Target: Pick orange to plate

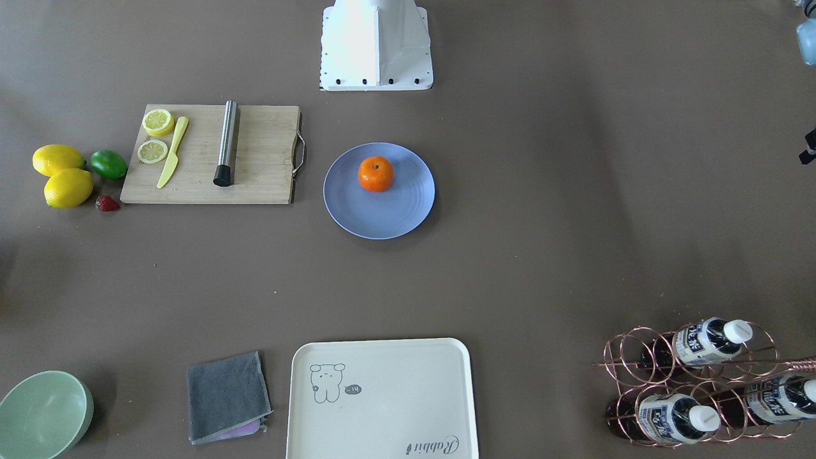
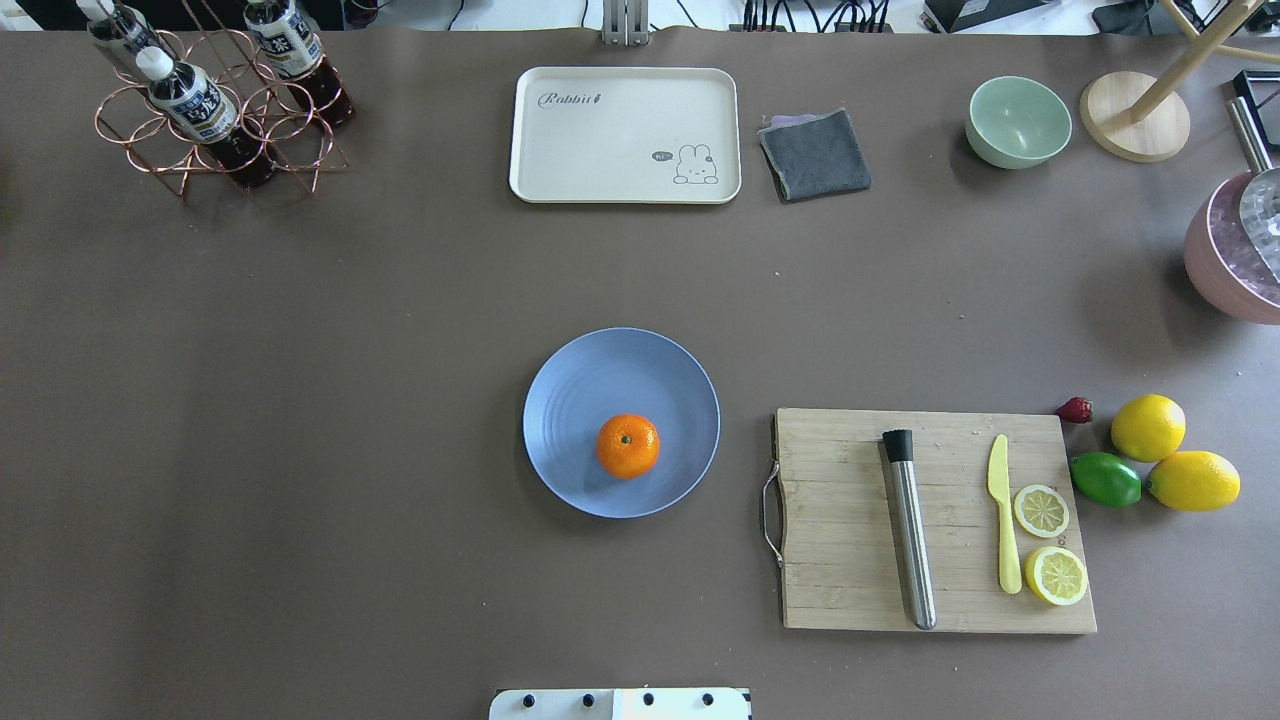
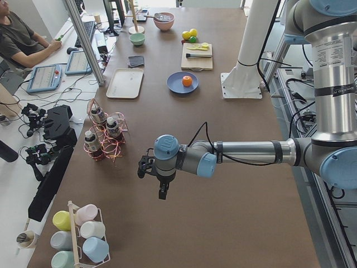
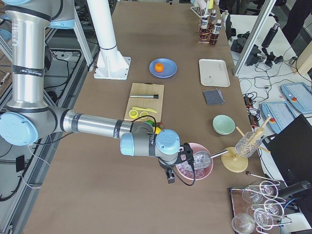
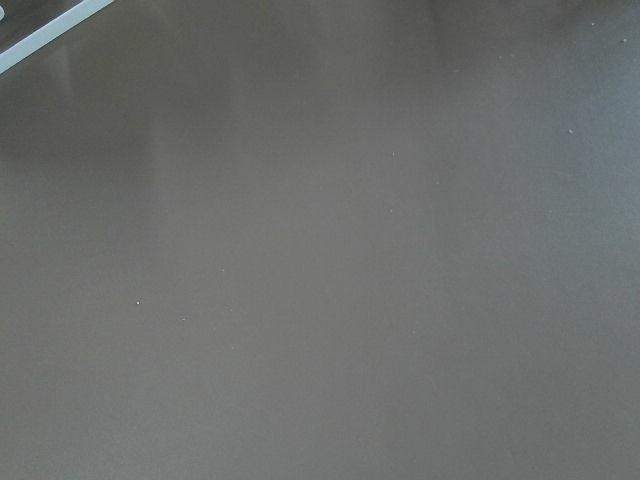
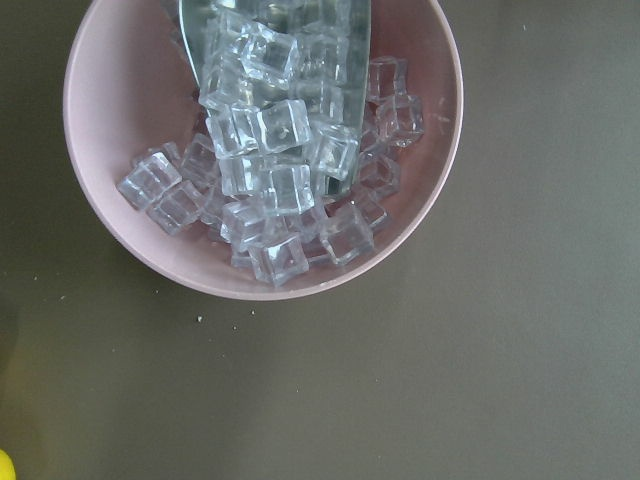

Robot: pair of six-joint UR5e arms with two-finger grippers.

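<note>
Left fingers [image 3: 162,193]: out at the left end of the bench [image 2: 300,450], over bare surface. Only the side cam shows them, and they're spread.
Plate [image 2: 580,390]: mid-bench, in front of the robot base. It's shallow and sits flat.
Orange [image 2: 628,446]: on the plate, a bit robot-side of ctr, stem dot up, touching nothing else.
Status: looks done to me; you've no move left to make w/ it.
Handling: if you must re-grip, I'd judge it light and firm w/ slight give. The skin's dimpled, so prob. not slick. It's round, so it may roll on that shallow plate.
Hold: come from above, one finger each side across the widest part, w/ a moderate squeeze.
Cutting board [image 2: 850,520]: right of the plate, apart from it.
Lemons [image 2: 1148,427] & lime [image 2: 1105,479]: further right. These aren't your target.
Right fingers [image 4: 170,178]: at the right end, by the pink bowl [image 6: 445,150] of ice cubes [image 6: 280,180]. Side cam only, and they're spread too.
</note>
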